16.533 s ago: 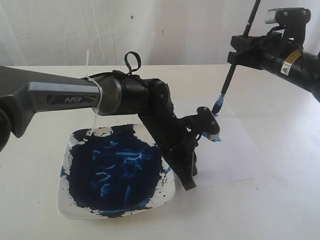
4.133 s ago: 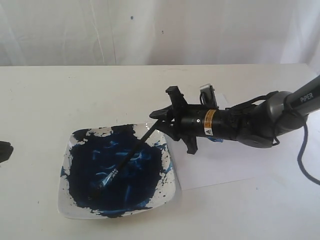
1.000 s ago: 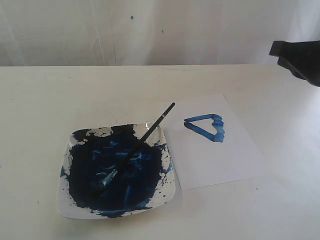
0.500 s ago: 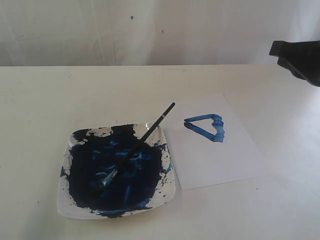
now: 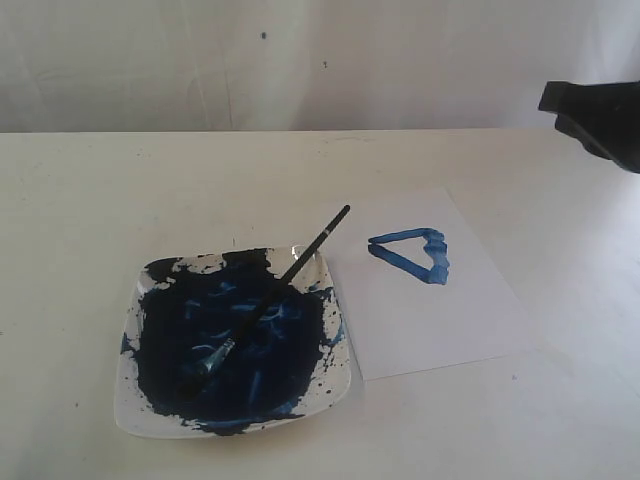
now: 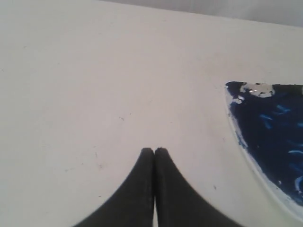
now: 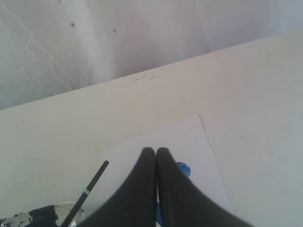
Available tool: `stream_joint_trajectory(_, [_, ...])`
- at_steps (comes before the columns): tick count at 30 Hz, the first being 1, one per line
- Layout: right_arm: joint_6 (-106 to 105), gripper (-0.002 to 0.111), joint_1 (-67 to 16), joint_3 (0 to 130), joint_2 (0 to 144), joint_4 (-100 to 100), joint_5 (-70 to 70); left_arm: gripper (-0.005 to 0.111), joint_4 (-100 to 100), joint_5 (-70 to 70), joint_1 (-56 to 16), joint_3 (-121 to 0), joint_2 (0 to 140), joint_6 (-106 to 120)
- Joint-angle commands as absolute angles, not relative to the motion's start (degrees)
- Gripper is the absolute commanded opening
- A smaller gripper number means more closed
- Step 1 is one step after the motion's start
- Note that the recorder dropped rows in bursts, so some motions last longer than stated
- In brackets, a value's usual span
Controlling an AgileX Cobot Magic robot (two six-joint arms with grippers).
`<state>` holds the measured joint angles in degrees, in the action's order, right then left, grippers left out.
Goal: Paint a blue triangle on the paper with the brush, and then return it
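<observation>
The left gripper [image 6: 154,150] has its fingers pressed together on nothing. Near its tips, but apart from them, sits a square white dish [image 5: 128,400] smeared with dark blue paint. The thin black-handled brush [image 5: 275,288] lies loose in the dish, its handle over the rim. The plain white rectangular paper [image 5: 430,320], bearing the blue outline triangle [image 5: 438,260], lies ahead of the right gripper [image 7: 155,150], which is likewise closed and empty.
</observation>
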<state>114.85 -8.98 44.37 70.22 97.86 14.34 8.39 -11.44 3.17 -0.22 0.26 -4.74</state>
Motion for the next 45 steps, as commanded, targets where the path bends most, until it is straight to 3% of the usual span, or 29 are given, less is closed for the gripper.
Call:
stream_joint_trajectory(1, [114.38, 0.0, -8.58, 43.96, 69.77, 97.94, 14.29, 0.0, 2.92, -12.31, 3.29, 0.0, 0.0, -9.63])
stream_joint_trajectory(13, [114.38, 0.0, -8.58, 43.96, 69.77, 97.94, 14.29, 0.0, 6.4, -13.33, 3.29, 0.0, 0.0, 3.19])
stream_joint_trajectory(45, [114.38, 0.0, -8.58, 43.96, 69.77, 97.94, 14.37, 0.0, 5.61, -13.4, 3.29, 0.0, 0.0, 2.94])
